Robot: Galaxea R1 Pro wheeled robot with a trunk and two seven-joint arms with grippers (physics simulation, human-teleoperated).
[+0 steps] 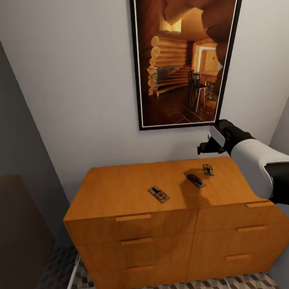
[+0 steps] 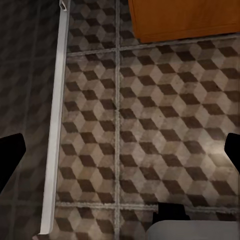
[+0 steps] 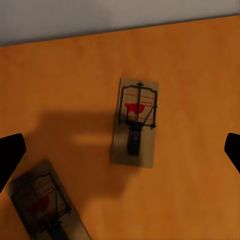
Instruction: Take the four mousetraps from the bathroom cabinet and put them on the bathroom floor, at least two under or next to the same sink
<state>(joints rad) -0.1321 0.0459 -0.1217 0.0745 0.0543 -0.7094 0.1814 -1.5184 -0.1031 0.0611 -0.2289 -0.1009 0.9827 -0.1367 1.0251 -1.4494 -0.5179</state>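
Note:
Three mousetraps lie on the flat top of the orange-brown cabinet (image 1: pixel 117 189): one near the middle (image 1: pixel 158 194), one further right (image 1: pixel 195 180) and one by the back right (image 1: pixel 208 169). My right gripper (image 1: pixel 205 148) hovers above the rightmost trap, open and empty. In the right wrist view (image 3: pixel 121 152) its dark fingertips (image 3: pixel 10 156) stand wide apart over a mousetrap (image 3: pixel 136 122) with a red mark, and a second trap (image 3: pixel 44 205) lies in shadow. My left gripper (image 2: pixel 121 152) is open over the cube-patterned bathroom floor (image 2: pixel 165 115), near the cabinet's corner (image 2: pixel 185 17).
A large framed picture (image 1: pixel 186 52) hangs on the wall above the cabinet. A pale metal rail (image 2: pixel 55 125) runs along the floor left of the cabinet. A dark brown piece of furniture (image 1: pixel 17 237) stands at the left. Walls close in on both sides.

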